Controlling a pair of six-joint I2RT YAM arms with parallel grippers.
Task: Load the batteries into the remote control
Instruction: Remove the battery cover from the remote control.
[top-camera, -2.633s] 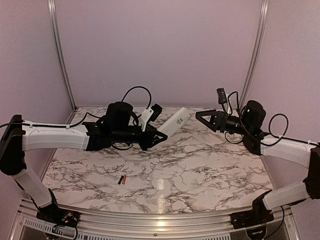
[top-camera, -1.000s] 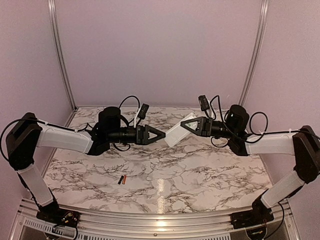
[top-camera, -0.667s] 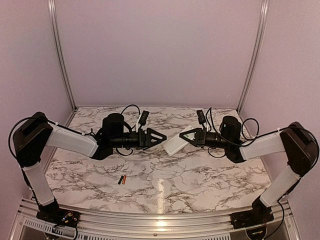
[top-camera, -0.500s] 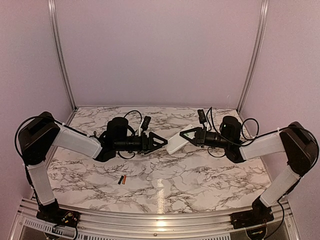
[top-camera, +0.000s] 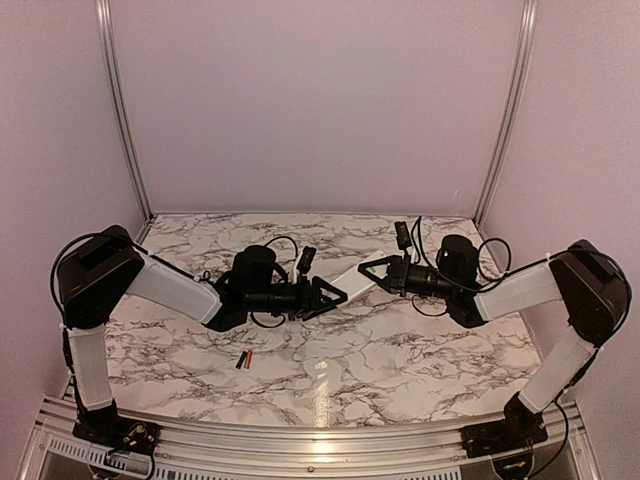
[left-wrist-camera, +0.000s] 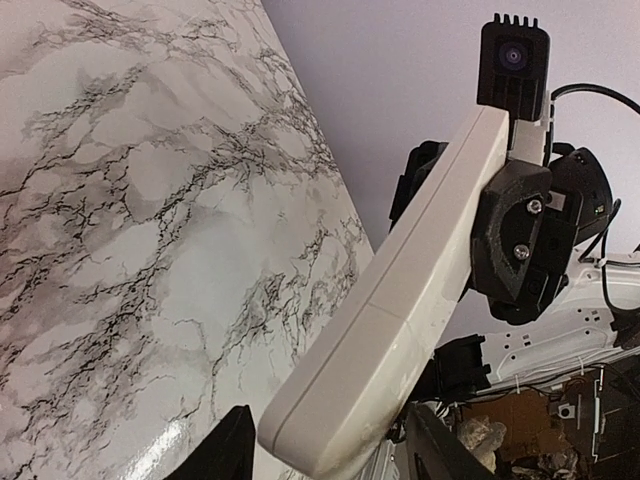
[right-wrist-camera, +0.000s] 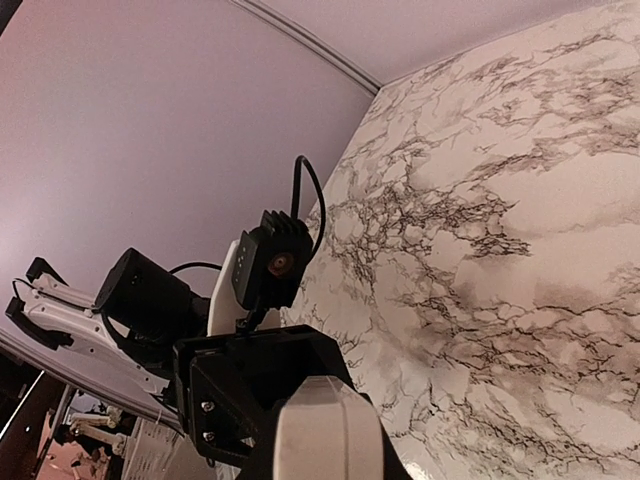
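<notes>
The white remote control (top-camera: 354, 280) hangs slanted above the table's middle, held between both arms. My right gripper (top-camera: 373, 272) is shut on its far end. My left gripper (top-camera: 334, 293) is part open round the near end. In the left wrist view the remote control (left-wrist-camera: 420, 260) runs up from between my left gripper (left-wrist-camera: 330, 455), whose fingers (left-wrist-camera: 228, 452) stand at both its sides. The right wrist view shows the remote control (right-wrist-camera: 325, 435) end-on, with its button face hidden. The batteries, one dark (top-camera: 240, 361) and one orange-red (top-camera: 249, 357), lie side by side on the marble, below and left of both grippers.
The marble table (top-camera: 420, 345) is walled by pale panels behind and on both sides, with metal posts (top-camera: 120, 110) at the back corners. Cables loop off both wrists near the remote. The arm bases stand at the near edge.
Both arms have dropped lower and drawn together at the middle. The left gripper has moved down to the remote's free end and is now part open round it. The right gripper has closed on the remote.
</notes>
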